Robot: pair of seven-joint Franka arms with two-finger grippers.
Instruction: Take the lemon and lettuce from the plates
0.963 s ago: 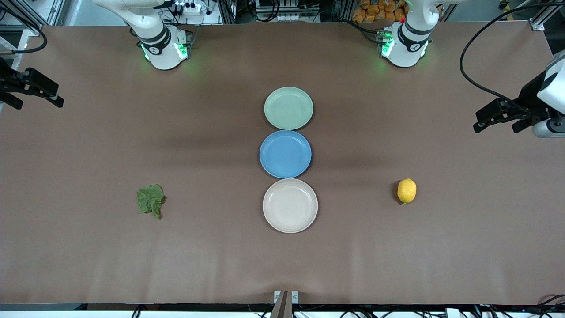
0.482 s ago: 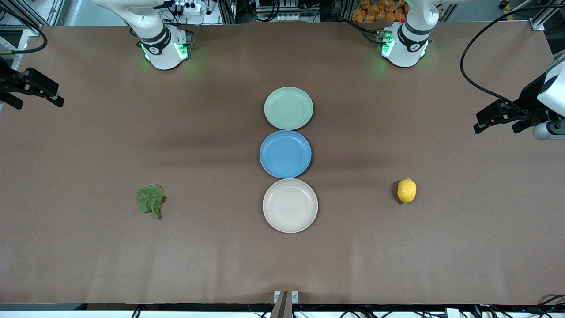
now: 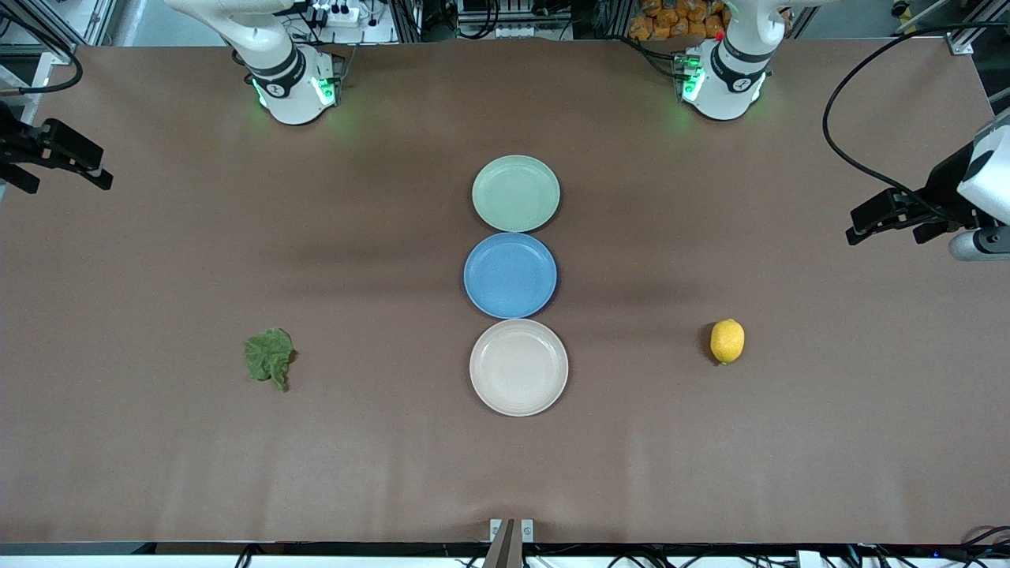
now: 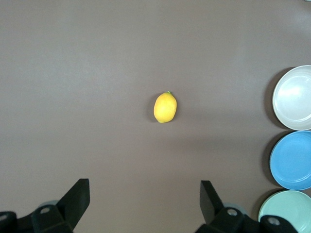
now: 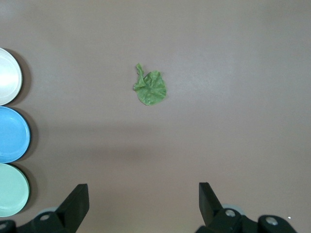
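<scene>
- Movement is slight – the left gripper [image 3: 884, 223] has slid a touch toward its end of the table, well apart from the blue plate [image 3: 510, 275]; jaws wide, empty
- Right gripper [image 3: 59, 162] waits at its end, jaws wide, empty
- Lemon [image 3: 727, 341] and lettuce [image 3: 270, 358] lie on bare table either side of the beige plate [image 3: 518, 367], well apart from it; the mint plate [image 3: 516, 193] holds nothing either
- I judge neither pick done – arms still

My work surface is a wide table [image 3: 158, 457] under a plain brown cover, faintly creased, evenly lit with soft shadows mid-table. Metal framing [image 3: 966, 28] and black cables [image 3: 848, 150] border its edges. Orange items [image 3: 671, 20] sit past the table's edge.
</scene>
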